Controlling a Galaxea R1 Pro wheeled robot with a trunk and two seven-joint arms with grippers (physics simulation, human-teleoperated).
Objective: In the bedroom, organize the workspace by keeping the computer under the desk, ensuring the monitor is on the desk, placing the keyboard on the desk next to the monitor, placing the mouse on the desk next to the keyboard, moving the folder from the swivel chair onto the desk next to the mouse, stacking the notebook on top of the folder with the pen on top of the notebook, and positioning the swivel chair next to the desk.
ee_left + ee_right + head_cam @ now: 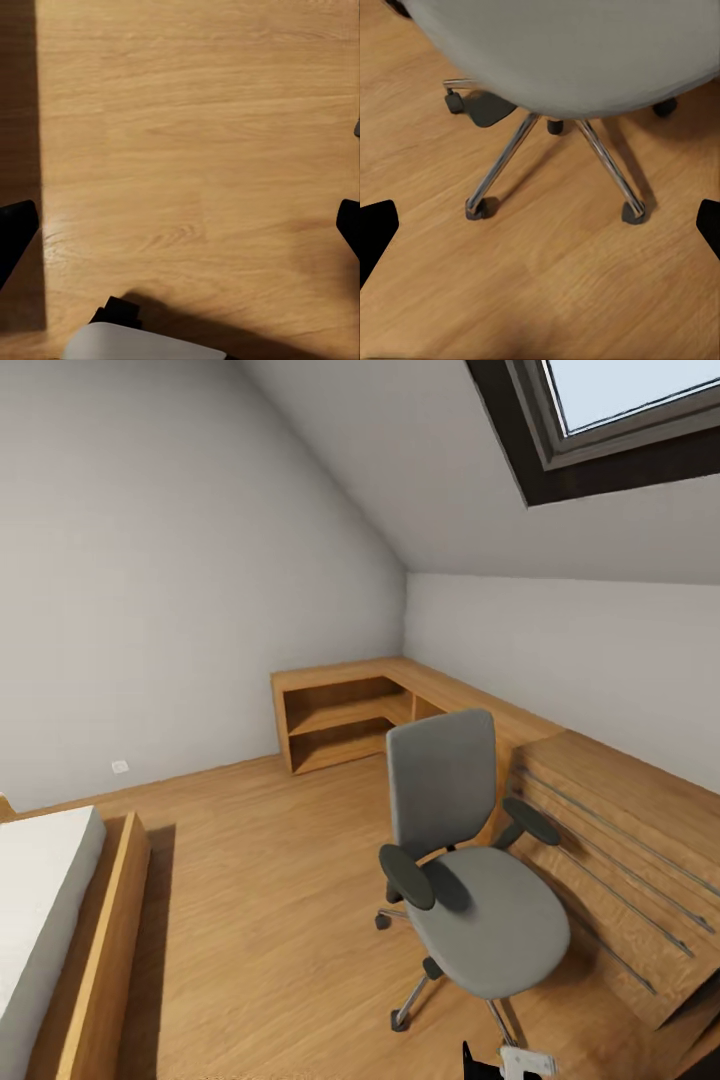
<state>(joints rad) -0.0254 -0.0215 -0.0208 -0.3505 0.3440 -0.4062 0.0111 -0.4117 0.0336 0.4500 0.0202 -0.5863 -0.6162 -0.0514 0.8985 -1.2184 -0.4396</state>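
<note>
the room is an attic bedroom with pale grey sloped walls [180, 560], a dark-framed skylight [620, 420] high on the slope, and a warm wooden plank floor [260, 880]. a low wooden l-shaped shelving unit [340, 720] runs along the far corner and down the right wall, its near part [620, 860] showing slim metal rails on a slanted wooden face. at the left edge stands a wooden-framed bed with a white mattress [45, 920], casting a shadow onto the floor beside it.

the grey swivel chair with black armrests and a chrome star base [470, 880] stands on the floor just beside the near part of the shelving, its back toward the far corner and its seat bare. in the right wrist view the chair's grey seat [577, 45] is close overhead of the chrome legs and black casters.

the right gripper [540, 225] hangs above the floor just in front of the chair's base; its black fingers [375, 229] are spread wide at either edge of the picture, touching and holding nothing. the left gripper [180, 232] hangs over bare floor, its black fingers [15, 229] likewise spread wide and empty, with a white rounded part of the robot [142, 345] below.
</note>
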